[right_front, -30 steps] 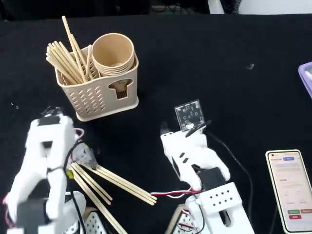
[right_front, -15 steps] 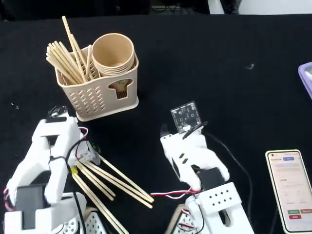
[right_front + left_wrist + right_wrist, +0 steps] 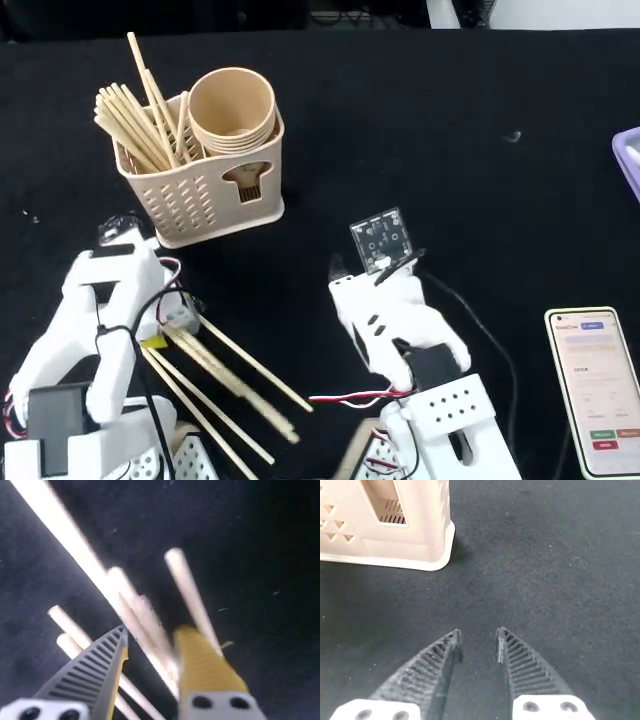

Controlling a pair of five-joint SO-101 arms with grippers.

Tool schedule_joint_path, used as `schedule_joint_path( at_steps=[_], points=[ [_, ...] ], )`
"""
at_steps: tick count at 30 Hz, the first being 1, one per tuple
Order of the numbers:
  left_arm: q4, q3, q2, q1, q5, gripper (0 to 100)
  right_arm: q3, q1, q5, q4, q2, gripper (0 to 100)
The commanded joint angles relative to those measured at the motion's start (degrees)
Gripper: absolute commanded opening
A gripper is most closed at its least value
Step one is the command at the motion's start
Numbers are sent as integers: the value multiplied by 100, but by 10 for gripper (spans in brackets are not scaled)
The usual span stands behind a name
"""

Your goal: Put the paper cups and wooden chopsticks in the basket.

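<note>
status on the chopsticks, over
Left end effector open, straddling loose chopsticks on table. Right end effector open, empty, near basket. Paper cups already in basket. Phone off to the side, not in the way.

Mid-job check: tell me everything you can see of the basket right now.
The basket is a beige, plastic-looking tub with rows of small slots in its walls and a handle cut-out in front. It stands upright on the black table, far left. A bundle of wooden chopsticks leans in its left part; a stack of paper cups sits in the right. Nothing else touches it.
</note>
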Motion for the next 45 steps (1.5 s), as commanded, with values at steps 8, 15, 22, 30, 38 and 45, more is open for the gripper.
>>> schedule_joint_path(
  at_steps=[8,15,22,30,38,45],
  points=[
    [-273,-400,62,-1719,9,102,-40,79,53,-149,-198,117],
    [-1336,-620,105,-2993,9,105,-40,79,53,-149,-198,117],
    [-1565,-743,62,-3600,18,112,-13,79,53,-237,-198,117],
    [1002,-1886,53,-3354,-536,216,154,79,53,-510,-198,117],
    [2409,-2334,53,-3345,-1574,221,154,79,53,-510,-198,117],
    [1811,-1279,-132,-3327,-2004,221,145,79,62,-510,-198,117]
  ],
)
